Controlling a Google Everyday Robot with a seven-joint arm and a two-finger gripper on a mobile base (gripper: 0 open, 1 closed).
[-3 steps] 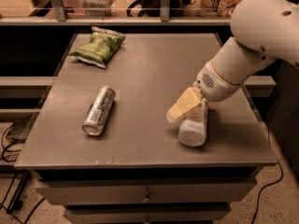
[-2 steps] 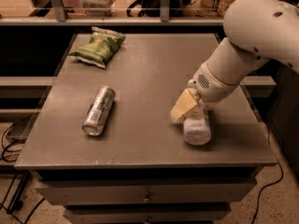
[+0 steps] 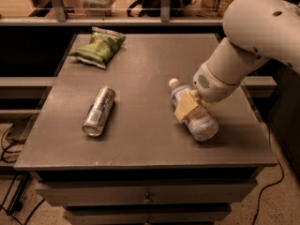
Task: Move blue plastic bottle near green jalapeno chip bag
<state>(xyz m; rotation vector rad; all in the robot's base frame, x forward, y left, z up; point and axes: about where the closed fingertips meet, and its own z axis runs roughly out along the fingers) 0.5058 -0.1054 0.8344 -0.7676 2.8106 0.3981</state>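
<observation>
The blue plastic bottle lies on its side on the right part of the grey table, its white cap pointing to the back left. My gripper reaches down from the right and is shut across the bottle's middle; one tan finger shows on its near side, the other is hidden. The green jalapeno chip bag lies at the back left corner of the table, far from the bottle.
A silver metal can lies on its side left of centre, between the bag and the table's front edge. My white arm fills the upper right. Shelving and a rail stand behind the table; cables lie on the floor at the left.
My gripper has closed down on the bottle and turned it. The bottle's capped end now shows, pointing to the back left. The can and the bag have not moved.
</observation>
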